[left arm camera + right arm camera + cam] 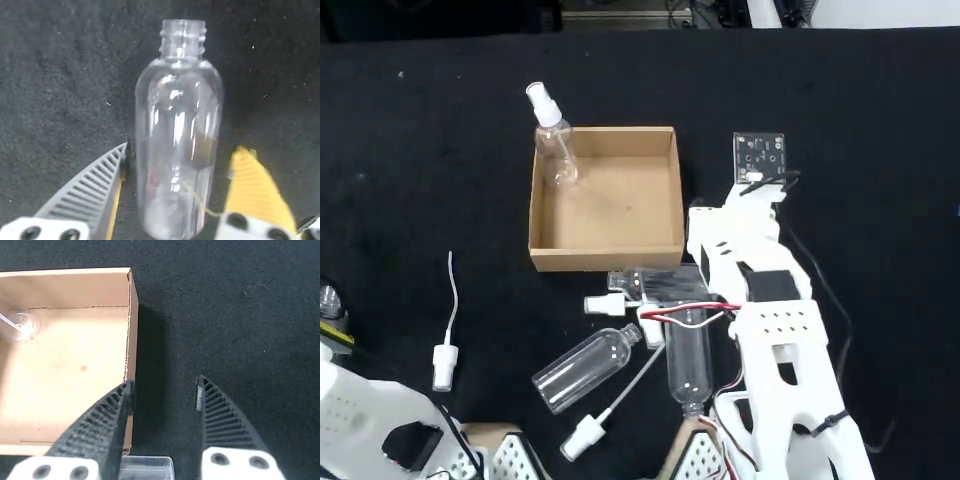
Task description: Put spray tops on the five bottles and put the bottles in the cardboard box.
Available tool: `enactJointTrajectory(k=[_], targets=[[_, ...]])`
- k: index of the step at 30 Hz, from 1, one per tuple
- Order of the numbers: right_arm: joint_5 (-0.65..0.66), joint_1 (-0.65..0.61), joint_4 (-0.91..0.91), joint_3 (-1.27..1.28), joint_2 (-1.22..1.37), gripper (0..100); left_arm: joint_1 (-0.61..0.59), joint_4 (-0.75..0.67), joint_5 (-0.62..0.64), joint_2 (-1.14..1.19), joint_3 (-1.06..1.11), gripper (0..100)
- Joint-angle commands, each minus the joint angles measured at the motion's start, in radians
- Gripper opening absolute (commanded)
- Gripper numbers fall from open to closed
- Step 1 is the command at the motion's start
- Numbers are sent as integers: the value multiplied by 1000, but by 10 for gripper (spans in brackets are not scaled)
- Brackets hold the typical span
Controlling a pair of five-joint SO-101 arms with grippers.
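Black table [840, 100], I log: one capped bottle [555, 150] in cardboard box [605, 258], rest loose outside; left pincer [183, 147] open astride uncapped bottle [177, 115], right pincer [165, 381] open, empty.

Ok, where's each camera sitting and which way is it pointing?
High view: fixed above the table, looking down on the cardboard box; the left arm and right arm show.
Left wrist view: on the left wrist, facing a topless bottle framed by the left gripper.
Right wrist view: on the right wrist, looking down past the open right gripper at the box's corner.
Shared: high and right wrist views both show the box.
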Motion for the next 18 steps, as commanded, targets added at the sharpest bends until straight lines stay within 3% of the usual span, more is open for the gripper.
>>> enactJointTrajectory(k=[1, 7, 13, 18], targets=[[2, 11, -29, 2, -38, 177, -2, -15, -48, -11, -51, 327], [2, 11, -51, 8, -36, 177, 50, -26, -51, -6, -53, 327], [2, 11, -84, 31, -38, 177, 67, -227, -6, -12, 42, 327], [2, 11, -84, 31, -38, 177, 76, -241, -6, -6, 73, 327]])
